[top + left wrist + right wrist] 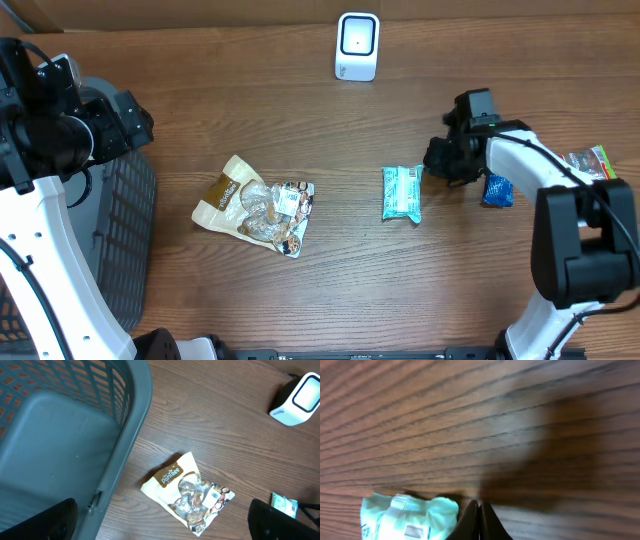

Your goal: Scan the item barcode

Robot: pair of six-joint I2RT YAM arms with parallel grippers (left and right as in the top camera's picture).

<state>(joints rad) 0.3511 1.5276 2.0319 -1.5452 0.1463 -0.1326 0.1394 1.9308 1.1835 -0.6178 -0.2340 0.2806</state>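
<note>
Snack bag (255, 208): tan and clear, lying flat on the wooden table (330, 280), left of centre.
Green packet (402, 192): flat at mid-table, well short of the scanner, nothing gripping it.
Right gripper (479, 520): fingers pressed together on nothing, tips down at the table just beside the green packet's right edge.
Blue packet (497, 190): under the right arm, just behind the gripper.
Basket (130, 230): grey, at the left edge.
Left gripper (125, 120): above the basket rim, fingers (37, 520) spread wide, empty.
Scanner (357, 46): white, upright at the far edge.
</note>
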